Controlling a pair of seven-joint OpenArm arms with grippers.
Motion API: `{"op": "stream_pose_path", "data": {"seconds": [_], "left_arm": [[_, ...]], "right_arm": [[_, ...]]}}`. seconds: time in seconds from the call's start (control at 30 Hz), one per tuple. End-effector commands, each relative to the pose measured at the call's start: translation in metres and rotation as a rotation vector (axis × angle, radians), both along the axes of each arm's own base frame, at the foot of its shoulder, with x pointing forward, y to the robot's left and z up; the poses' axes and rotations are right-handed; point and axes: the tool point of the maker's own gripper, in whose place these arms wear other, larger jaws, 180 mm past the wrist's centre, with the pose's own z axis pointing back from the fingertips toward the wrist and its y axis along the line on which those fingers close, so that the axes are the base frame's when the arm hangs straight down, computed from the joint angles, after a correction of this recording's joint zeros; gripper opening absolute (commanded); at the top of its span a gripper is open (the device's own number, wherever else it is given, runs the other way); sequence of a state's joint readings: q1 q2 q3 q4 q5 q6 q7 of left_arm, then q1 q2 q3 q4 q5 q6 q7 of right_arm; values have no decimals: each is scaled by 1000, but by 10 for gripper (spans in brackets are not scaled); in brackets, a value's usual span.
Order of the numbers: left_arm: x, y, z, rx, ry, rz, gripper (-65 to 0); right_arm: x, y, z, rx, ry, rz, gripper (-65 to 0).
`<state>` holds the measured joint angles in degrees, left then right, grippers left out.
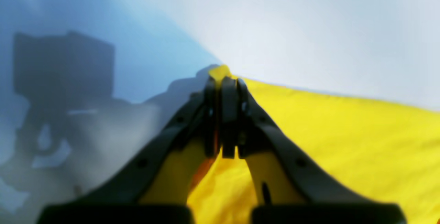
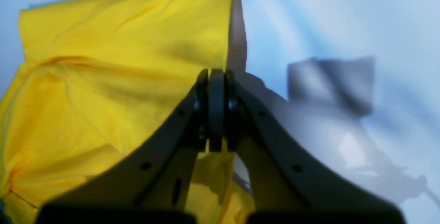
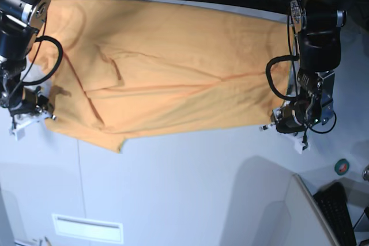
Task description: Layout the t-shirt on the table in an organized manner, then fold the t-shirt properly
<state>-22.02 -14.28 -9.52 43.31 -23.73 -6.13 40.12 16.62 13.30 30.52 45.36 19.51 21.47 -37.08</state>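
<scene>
Soft cloth on a smooth tabletop

The t-shirt (image 3: 173,73) is matt, creased yellow cotton-like cloth; the table (image 3: 190,188) looks smooth, pale, faintly glossy.

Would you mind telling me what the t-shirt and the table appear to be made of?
The t-shirt looks like thin, soft woven or knit fabric, probably cotton: matte orange-yellow, with creases and soft folds. The table looks like a hard, smooth pale laminate or painted board, with a faint sheen and sharp shadows; its exact material is unclear.
</scene>
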Motion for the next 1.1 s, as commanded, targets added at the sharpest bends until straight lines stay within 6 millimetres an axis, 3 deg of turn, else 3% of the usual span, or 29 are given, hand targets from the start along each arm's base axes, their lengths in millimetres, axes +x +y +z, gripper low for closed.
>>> {"op": "stream_pose_path", "data": {"seconds": [0.0,0.23,0.33,0.53,0.77,0.9,1.07], "left_arm": [[15,0,13,4,-30,-6,-650],[64,0,64,17,-165,-17,-650],[78,-8,76,36,-184,-57,-650],[91,-25,91,63,-219,-128,-650],[99,-24,109,81,-269,-137,-650],[100,-26,109,78,-270,-138,-650],[100,-27,109,75,-271,-138,-650]], "right_arm": [[24,-13,24,-23,-81,-10,-650],[45,-14,41,-29,-127,-8,-650],[55,-16,53,-39,-157,-8,-650],[72,-17,70,-107,-175,70,-650],[90,-26,88,-156,-328,25,-650],[96,-29,95,-168,-376,11,-650],[102,-9,94,-206,-403,94,-650]]}}
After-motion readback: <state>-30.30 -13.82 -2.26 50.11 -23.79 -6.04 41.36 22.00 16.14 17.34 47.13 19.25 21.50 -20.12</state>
